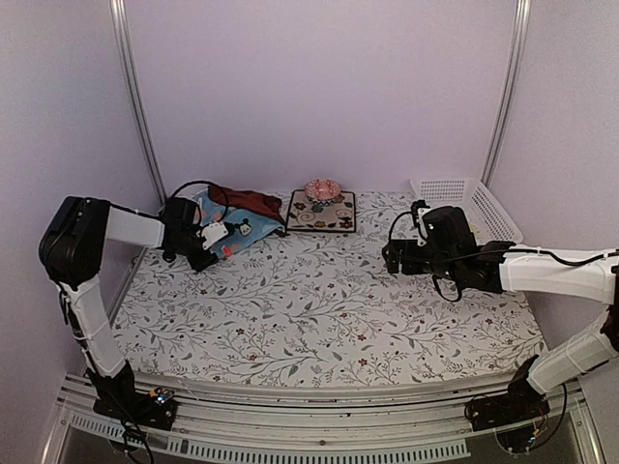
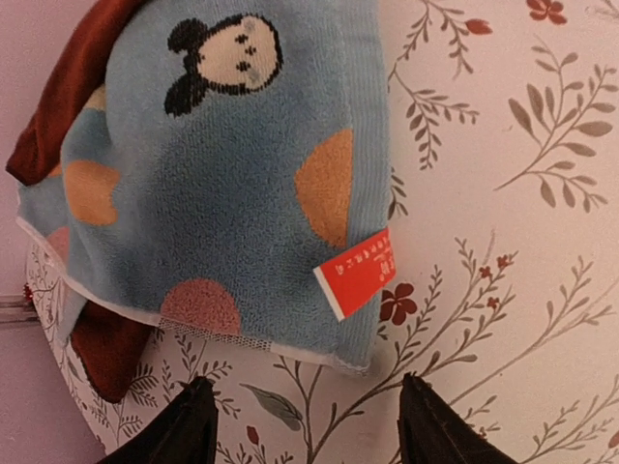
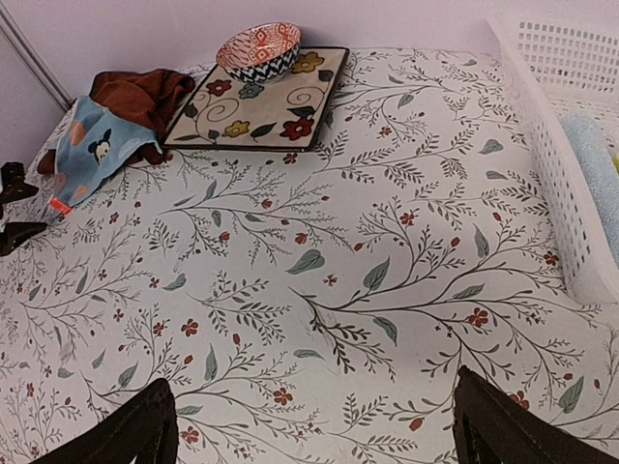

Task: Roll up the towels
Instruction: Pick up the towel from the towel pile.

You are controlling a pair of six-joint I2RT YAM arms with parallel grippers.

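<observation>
A light blue towel [image 1: 253, 232] [image 2: 222, 174] [image 3: 97, 145] with a cartoon mouse, coloured dots and a red tag lies crumpled at the back left of the table. It rests partly on a dark red towel [image 1: 247, 200] [image 2: 68, 87] [image 3: 135, 92]. My left gripper [image 1: 221, 242] [image 2: 305, 387] [image 3: 14, 208] is open, with its tips just short of the blue towel's hemmed edge and only tablecloth between them. My right gripper [image 1: 389, 256] [image 3: 314, 416] hovers open and empty over the right middle of the table, far from both towels.
A square cream floral mat [image 1: 322, 213] [image 3: 261, 101] sits at the back centre with a patterned bowl [image 1: 322, 189] [image 3: 259, 50] on it. A white plastic basket [image 1: 464, 193] [image 3: 551, 145] stands at the back right and holds a pale blue towel [image 3: 595, 155]. Walls and metal posts close in the back and sides.
</observation>
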